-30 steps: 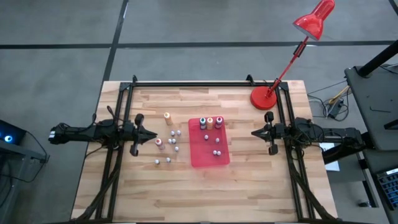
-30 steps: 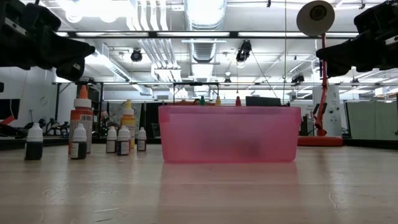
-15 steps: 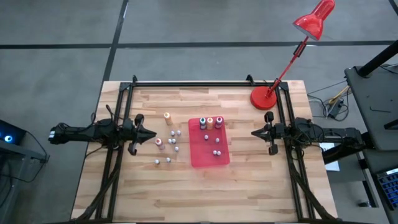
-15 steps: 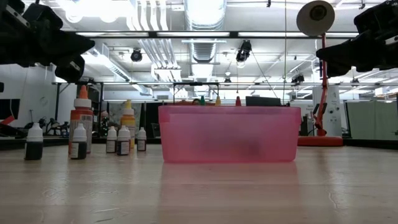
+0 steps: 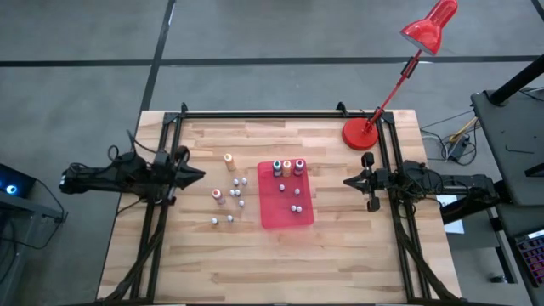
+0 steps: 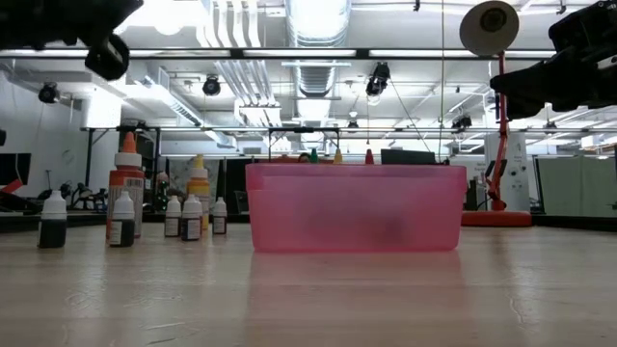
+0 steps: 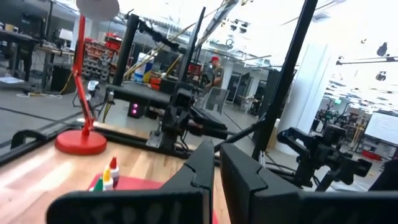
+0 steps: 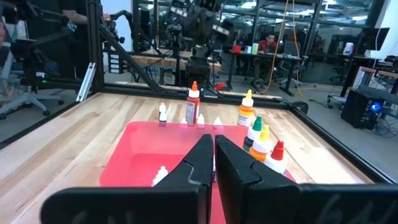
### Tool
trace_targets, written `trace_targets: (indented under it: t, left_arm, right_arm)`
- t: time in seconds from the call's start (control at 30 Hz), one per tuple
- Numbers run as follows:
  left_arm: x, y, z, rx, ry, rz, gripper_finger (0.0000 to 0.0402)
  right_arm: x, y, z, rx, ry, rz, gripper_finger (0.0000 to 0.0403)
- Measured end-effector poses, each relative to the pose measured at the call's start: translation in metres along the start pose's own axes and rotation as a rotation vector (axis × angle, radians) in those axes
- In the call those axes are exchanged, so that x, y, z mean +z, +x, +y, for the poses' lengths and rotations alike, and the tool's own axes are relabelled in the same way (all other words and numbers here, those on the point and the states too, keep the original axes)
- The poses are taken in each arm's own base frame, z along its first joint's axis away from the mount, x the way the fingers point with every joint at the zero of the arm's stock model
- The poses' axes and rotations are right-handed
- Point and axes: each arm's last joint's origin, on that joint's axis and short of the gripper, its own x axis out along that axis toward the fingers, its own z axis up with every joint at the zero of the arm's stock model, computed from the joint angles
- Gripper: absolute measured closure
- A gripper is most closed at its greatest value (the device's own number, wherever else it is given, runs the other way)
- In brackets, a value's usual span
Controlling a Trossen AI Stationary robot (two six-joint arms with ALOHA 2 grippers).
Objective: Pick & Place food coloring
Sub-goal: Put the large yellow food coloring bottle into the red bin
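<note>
The food coloring is a set of tiny bottles. Several stand loose on the wooden table left of the red tray, among them an orange one and a red one. Three taller ones stand at the tray's far end, with four small ones in its middle. My left gripper is shut and empty, raised above the table's left side, short of the loose bottles. My right gripper is shut and empty, level, right of the tray. In the low view the loose bottles stand left of the tray.
A red desk lamp stands with its round base on the far right corner, its head leaning out past the table. A black frame runs along the far edge and both sides. Bare wood lies toward the near edge.
My left gripper has risen well above the table, nearly out of the low view's top, and has rolled a little about its own axis. It has stayed shut. The bottles and the tray stand as before.
</note>
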Motion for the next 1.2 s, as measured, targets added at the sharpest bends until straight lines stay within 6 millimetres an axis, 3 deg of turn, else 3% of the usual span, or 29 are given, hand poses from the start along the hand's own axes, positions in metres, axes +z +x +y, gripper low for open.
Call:
trace_targets:
  t: [0.53,1.2]
  left_arm:
    - [0.091,0.032,-0.027,0.028,0.185,0.150,0.0399]
    - [0.108,0.076,-0.024,0.164,0.243,0.249,0.0399]
  right_arm:
    - [0.000,0.000,0.000,0.000,0.002,0.000,0.0394]
    - [0.000,0.000,0.000,0.000,-0.001,0.000,0.0394]
